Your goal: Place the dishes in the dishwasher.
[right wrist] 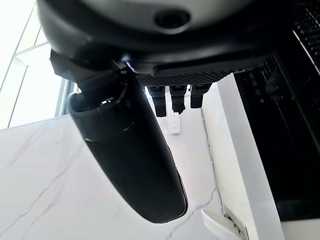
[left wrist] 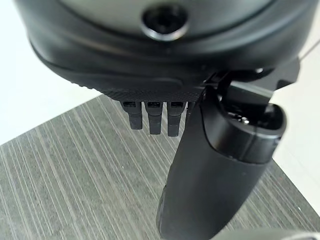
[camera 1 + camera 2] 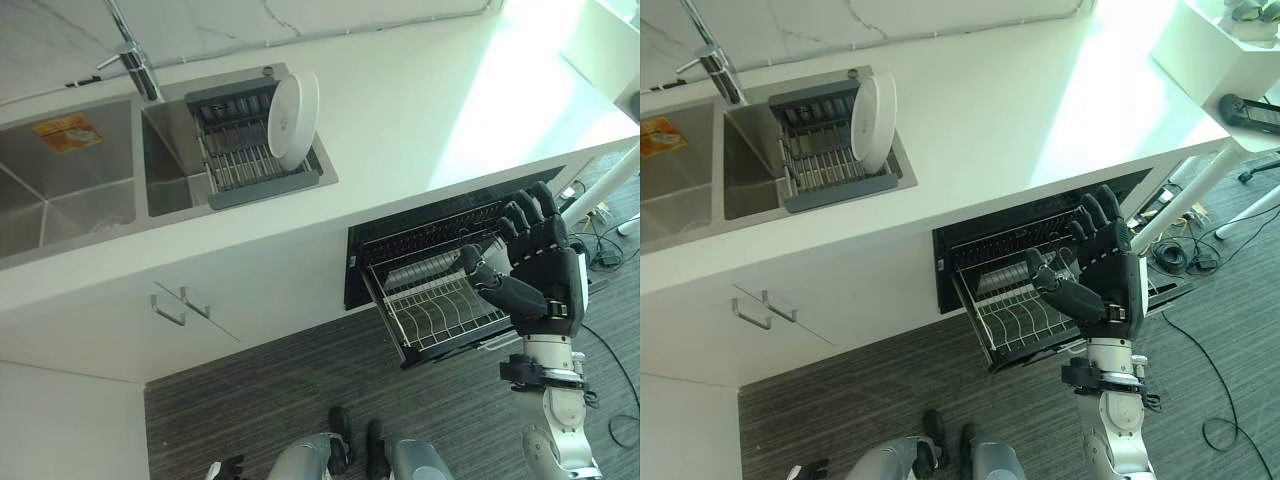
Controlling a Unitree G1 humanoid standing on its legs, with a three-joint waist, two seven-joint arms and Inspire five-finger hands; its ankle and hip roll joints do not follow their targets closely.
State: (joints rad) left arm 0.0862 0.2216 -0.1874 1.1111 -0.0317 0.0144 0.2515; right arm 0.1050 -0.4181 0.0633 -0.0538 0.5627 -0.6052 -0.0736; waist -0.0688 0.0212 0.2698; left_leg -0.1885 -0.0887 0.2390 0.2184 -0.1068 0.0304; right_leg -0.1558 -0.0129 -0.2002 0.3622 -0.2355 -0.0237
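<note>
— What do we see on the counter (image 3: 420,110)?
— A white plate (image 3: 293,120) upright in the sink's rack (image 3: 250,150).
— And below?
— Our right hand (image 3: 535,265), fingers (image 3: 520,215) straight, before the pulled-out dishwasher rack (image 3: 440,310).

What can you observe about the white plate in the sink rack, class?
The white plate is round, smooth and glossy, apparently ceramic. It stands on edge, leaning slightly, at the right end of the grey drying rack set in the sink. Only the rack touches it; the right hand is open, away by the pulled-out dishwasher rack.
</note>
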